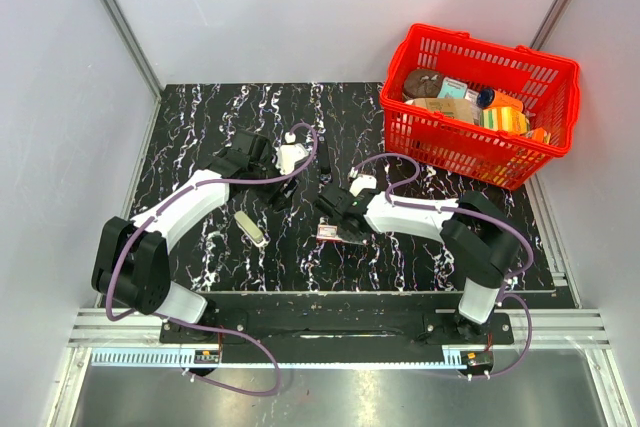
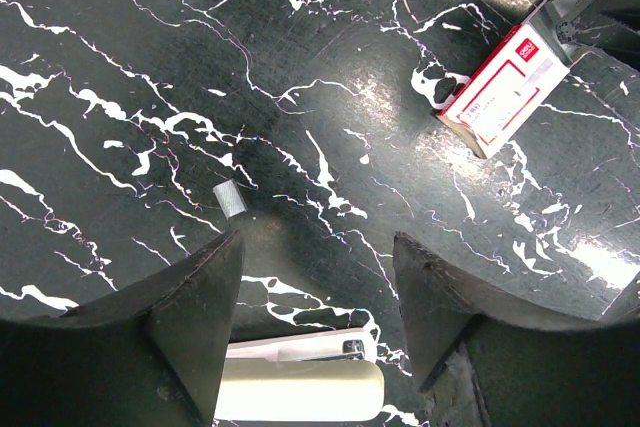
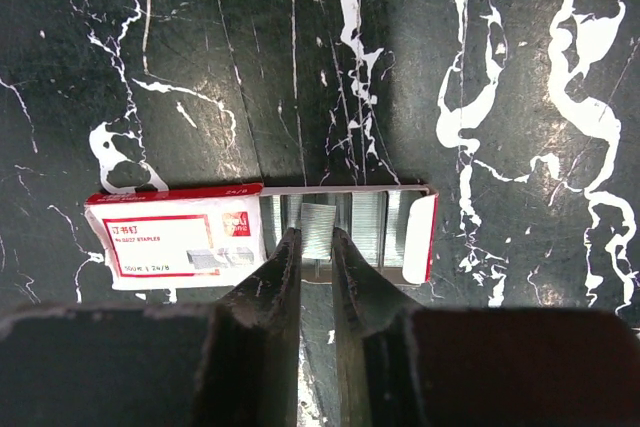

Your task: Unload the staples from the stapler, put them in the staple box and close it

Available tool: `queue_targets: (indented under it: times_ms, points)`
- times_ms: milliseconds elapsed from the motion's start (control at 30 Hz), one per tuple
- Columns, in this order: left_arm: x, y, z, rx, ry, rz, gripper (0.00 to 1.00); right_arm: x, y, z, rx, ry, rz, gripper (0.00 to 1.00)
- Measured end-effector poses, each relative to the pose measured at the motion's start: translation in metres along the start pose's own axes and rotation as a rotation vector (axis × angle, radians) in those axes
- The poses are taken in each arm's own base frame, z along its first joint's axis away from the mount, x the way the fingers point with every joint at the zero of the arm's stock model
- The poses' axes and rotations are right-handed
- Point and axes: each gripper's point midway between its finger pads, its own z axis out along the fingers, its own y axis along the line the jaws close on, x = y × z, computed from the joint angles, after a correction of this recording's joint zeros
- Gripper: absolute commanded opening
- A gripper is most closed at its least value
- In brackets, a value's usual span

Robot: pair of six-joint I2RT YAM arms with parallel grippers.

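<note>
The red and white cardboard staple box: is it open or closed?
Open. In the right wrist view the red and white cardboard staple box shows rows of silver staples uncovered at its right end.

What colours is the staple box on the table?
White with red edging and a red-framed label; the staple box shows best in the right wrist view.

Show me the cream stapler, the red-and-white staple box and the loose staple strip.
Cream plastic stapler [image 2: 300, 392], left wrist view, top cover.
Red-and-white cardboard staple box [image 3: 175, 240], right wrist view, printed label.
Silver loose staple strip [image 2: 230, 198], left wrist view, middle.
</note>
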Motion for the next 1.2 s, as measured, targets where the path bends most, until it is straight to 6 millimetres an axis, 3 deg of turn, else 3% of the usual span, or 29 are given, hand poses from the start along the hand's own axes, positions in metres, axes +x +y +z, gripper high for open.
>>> queue_targets:
  times_ms: [733,933,1200]
  points:
    - [0.0000,-0.0006,0.0001,0.001,0.000,-0.007,0.66,-0.0006,-0.0021,0.0039,0.003,0.006,-0.011,0.20]
    - [-0.0003,-0.0020,0.0005,0.004,0.001,-0.004,0.66,-0.0007,-0.0010,0.0049,-0.010,0.000,-0.015,0.31]
    - [-0.0016,-0.0066,0.0019,0.013,0.002,0.007,0.66,0.0010,-0.0012,0.0056,-0.029,-0.001,-0.015,0.33]
